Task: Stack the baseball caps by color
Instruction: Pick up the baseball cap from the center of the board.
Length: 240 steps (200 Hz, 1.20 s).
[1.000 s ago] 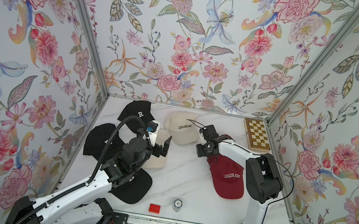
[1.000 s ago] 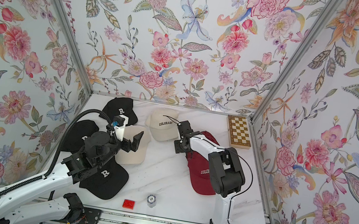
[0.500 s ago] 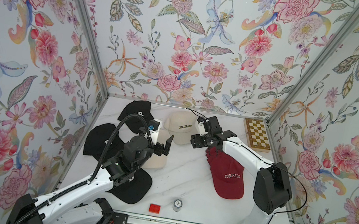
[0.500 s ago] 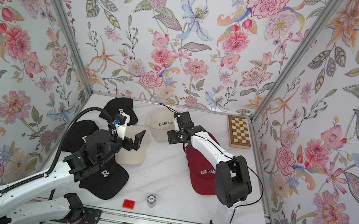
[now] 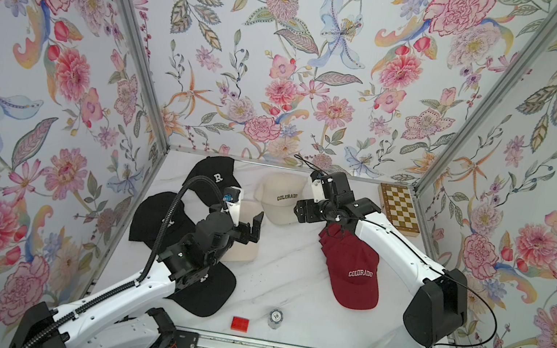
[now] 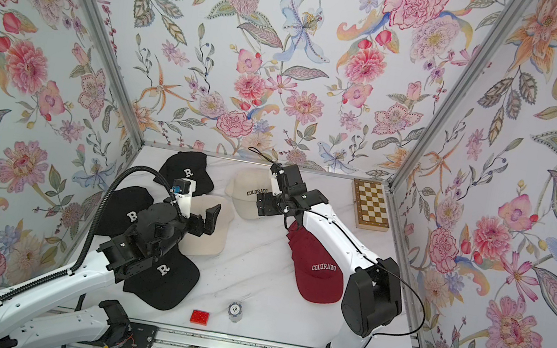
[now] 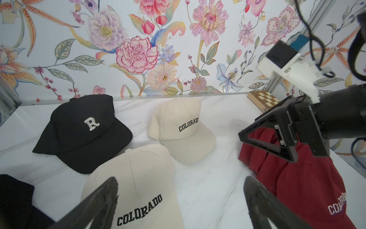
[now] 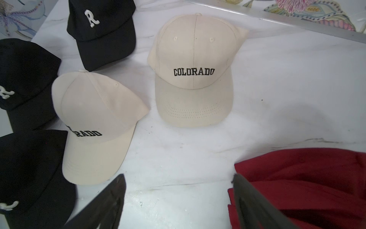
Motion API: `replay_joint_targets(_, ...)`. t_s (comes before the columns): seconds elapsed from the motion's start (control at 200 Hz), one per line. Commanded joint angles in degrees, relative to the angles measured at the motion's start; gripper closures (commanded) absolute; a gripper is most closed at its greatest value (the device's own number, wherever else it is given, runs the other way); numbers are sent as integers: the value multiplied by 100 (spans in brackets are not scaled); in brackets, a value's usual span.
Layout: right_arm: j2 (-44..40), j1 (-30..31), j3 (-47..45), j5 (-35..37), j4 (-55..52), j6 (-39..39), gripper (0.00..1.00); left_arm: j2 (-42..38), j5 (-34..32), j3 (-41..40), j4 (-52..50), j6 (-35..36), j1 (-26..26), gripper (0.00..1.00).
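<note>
Bright, even, diffuse lighting; soft shadows on tabletop (image 8: 277, 111); wrist views show wide-angle edge distortion; right tool fingers (image 8: 103, 206) blurred

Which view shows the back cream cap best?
Right wrist: the back cream cap lies whole, large, lettering facing the camera. Left wrist shows the cap whole but smaller. In both top views the right arm hides its side.
</note>
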Motion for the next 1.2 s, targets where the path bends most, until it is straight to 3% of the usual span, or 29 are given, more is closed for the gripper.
replay_joint_targets(0.0, -282, 28, -150, -38, -185, 179, 4, 277, -214, 80, -496, -413, 53, 0)
replay_joint_targets(0.01, -294, 28, -163, -49, -194, 188, 0, 309, -229, 94, -541, -421, 50, 0)
replay_joint_targets(0.19, -610, 85, -314, -45, -299, 303, 1, 1002, -279, 437, -1077, -738, 246, 0)
replay_joint_targets(0.455, -1124, 142, -647, 118, -427, 400, 1, 1711, 280, 552, -1116, -1295, 944, 0)
replay_joint_targets(1.196, -1792, 98, -961, 549, -737, 518, 1, 3204, 904, 1508, -1432, -813, 1591, 5)
